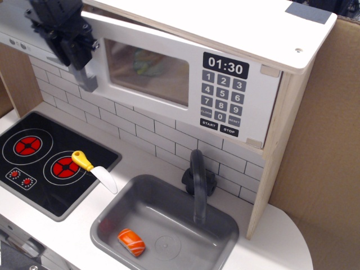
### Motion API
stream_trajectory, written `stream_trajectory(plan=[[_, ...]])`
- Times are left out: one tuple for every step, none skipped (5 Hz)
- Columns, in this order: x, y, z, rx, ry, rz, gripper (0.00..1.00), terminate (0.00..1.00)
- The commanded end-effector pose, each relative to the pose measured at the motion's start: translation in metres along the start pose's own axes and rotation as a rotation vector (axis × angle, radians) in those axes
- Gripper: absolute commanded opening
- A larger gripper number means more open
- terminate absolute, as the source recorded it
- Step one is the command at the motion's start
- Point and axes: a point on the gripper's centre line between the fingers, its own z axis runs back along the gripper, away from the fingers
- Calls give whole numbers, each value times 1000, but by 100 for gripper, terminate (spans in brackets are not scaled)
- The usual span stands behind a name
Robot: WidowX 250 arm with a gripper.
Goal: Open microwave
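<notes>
The microwave [270,107] is a wide pale-wood toy box at the top of the play kitchen. Its white door [149,98] has a clear window and a black keypad [224,93] reading 01:30. The door stands ajar, its left edge swung out toward me. My black gripper [76,53] is at the door's left edge, shut on the grey bar handle [87,80], whose lower end sticks out below the fingers. Something greenish shows dimly inside through the window.
A black stovetop [34,154] with red rings lies at lower left, with a yellow-handled toy knife [93,169] across its right edge. A grey sink [169,205] holds an orange salmon piece [131,242]. A black faucet [197,180] stands behind it. Cardboard [320,146] stands at the right.
</notes>
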Motion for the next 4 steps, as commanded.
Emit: stream_trajectory(plan=[[-24,-11,42,2,-36,34,100,0],[-64,-9,57,-31,33,75,100,0],[-83,10,57,-7,87,113,100,0],[-84,44,60,33,109,176,100,0]])
